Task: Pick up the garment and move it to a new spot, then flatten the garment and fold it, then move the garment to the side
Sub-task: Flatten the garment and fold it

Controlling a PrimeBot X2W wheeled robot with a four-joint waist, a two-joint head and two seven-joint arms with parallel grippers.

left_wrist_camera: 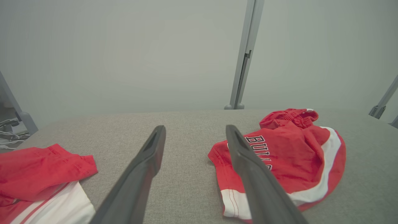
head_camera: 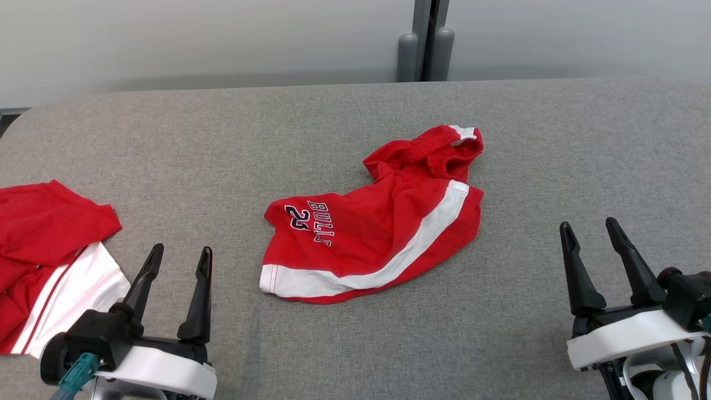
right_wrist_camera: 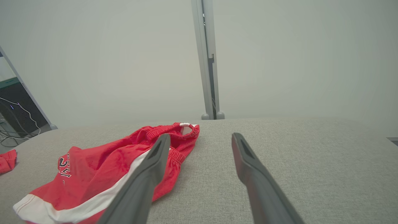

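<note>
The garment (head_camera: 377, 228) is a pair of red shorts with a white stripe and dark lettering, lying crumpled in the middle of the grey table (head_camera: 355, 122); its waistband is bunched at the far right end. It also lies right of my fingers in the left wrist view as the garment (left_wrist_camera: 292, 155), and left of them in the right wrist view as the garment (right_wrist_camera: 102, 168). My left gripper (head_camera: 179, 255) hovers open at the lower left, apart from the shorts. At the lower right my right gripper (head_camera: 589, 228) stands open, holding nothing.
A second red and white garment (head_camera: 50, 255) lies at the table's left edge, close to my left gripper, also seen as the second garment (left_wrist_camera: 43, 177). A grey post (head_camera: 425, 39) rises behind the table's far edge against a pale wall.
</note>
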